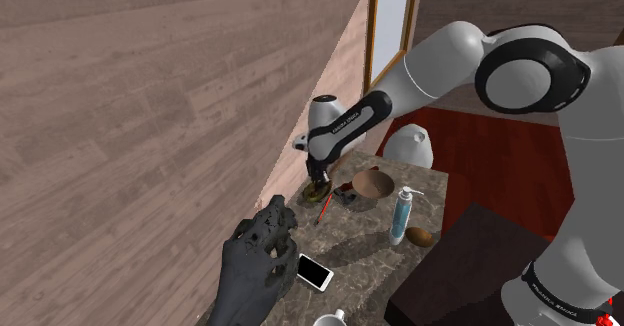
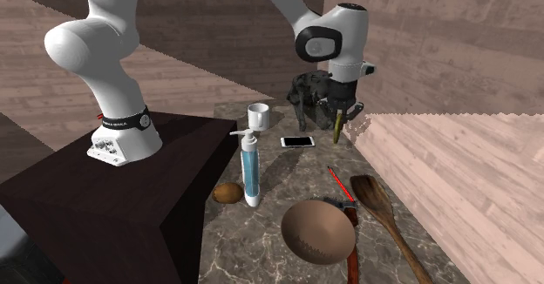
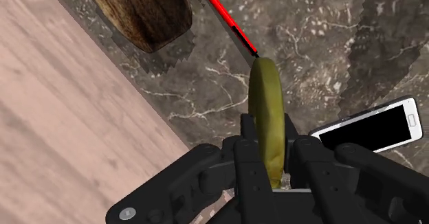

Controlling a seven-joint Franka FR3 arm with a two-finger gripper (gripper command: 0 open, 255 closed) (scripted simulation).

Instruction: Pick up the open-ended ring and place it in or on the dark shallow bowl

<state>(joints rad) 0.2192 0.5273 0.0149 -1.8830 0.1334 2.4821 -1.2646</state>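
Observation:
My black gripper (image 1: 318, 177) (image 2: 338, 115) (image 3: 267, 146) is shut on an olive-green ring (image 1: 319, 188) (image 2: 337, 125) (image 3: 266, 99), which stands on edge between the fingers. It hangs a little above the marble counter (image 3: 206, 99), close to the wooden wall. The brown shallow bowl (image 1: 372, 184) (image 2: 318, 232) sits on the counter to the shoulder view's right of the gripper, beside the wooden spoon. Nothing lies in the bowl.
A thin red tool (image 2: 336, 179) (image 3: 223, 20) lies between ring and bowl. A white phone (image 1: 314, 272) (image 3: 368, 130), a dark statue (image 1: 255, 264), a pump bottle (image 1: 403, 217), a brown fruit (image 2: 228, 192) and a white cup (image 2: 259, 115) share the counter.

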